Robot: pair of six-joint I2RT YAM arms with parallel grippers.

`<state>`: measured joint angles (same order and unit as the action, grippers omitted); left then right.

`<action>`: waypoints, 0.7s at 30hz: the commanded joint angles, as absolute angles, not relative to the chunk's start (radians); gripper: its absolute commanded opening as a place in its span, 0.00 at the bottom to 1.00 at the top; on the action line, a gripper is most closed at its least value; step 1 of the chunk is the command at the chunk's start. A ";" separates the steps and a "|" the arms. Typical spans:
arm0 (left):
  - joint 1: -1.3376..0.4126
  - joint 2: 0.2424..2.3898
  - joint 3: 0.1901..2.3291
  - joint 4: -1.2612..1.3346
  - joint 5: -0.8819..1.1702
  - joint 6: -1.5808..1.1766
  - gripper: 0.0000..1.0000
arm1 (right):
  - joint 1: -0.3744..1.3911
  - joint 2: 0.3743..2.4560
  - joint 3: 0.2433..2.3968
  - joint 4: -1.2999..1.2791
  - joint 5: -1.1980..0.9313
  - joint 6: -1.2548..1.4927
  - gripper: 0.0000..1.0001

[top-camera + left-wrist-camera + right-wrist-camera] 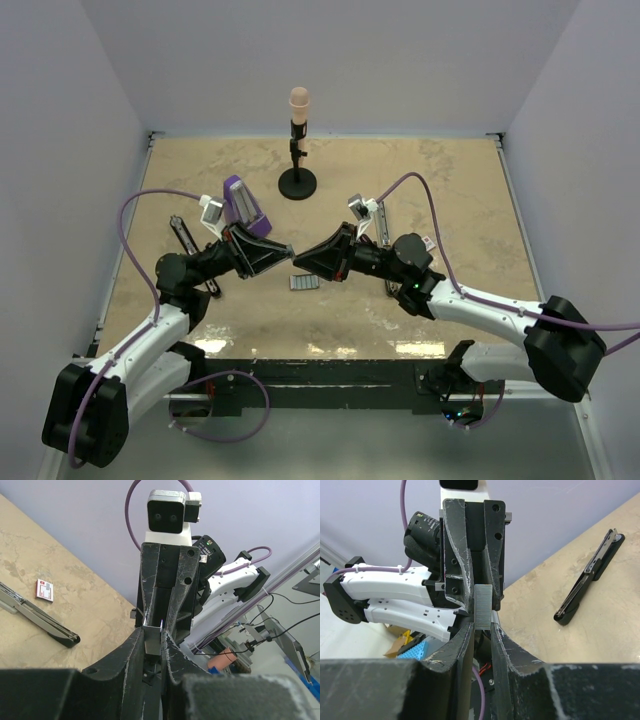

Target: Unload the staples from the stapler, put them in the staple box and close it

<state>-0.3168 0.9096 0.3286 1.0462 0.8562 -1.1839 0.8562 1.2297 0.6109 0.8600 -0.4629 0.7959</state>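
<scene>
Right wrist view shows the staples point(483, 611) out of the stapler point(587, 577), which lies apart on the worktop point(605, 635). Right end effector point(482, 626) and left end effector point(483, 592) both pinch the strip midair. Unloading looks done; 1 step seems left: setting it down.

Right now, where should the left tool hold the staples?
The end of the staples sticking out of the right tool, head-on from opposite, pinching the two long edges: the strip juts straight and its other end is covered.
</scene>
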 commanded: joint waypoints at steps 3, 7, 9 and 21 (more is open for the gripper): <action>-0.324 0.904 0.342 1.071 0.845 -1.149 0.16 | 0.854 1.224 0.609 0.899 -0.460 0.785 0.28; -0.322 0.897 0.350 1.025 0.838 -1.118 0.15 | 0.854 1.209 0.615 0.862 -0.454 0.766 0.42; -0.322 0.884 0.368 0.929 0.824 -1.083 0.15 | 0.854 1.172 0.617 0.804 -0.427 0.750 0.52; -0.460 0.954 0.689 -0.095 0.315 -0.675 0.17 | 0.854 0.848 0.623 0.327 -0.077 0.574 0.98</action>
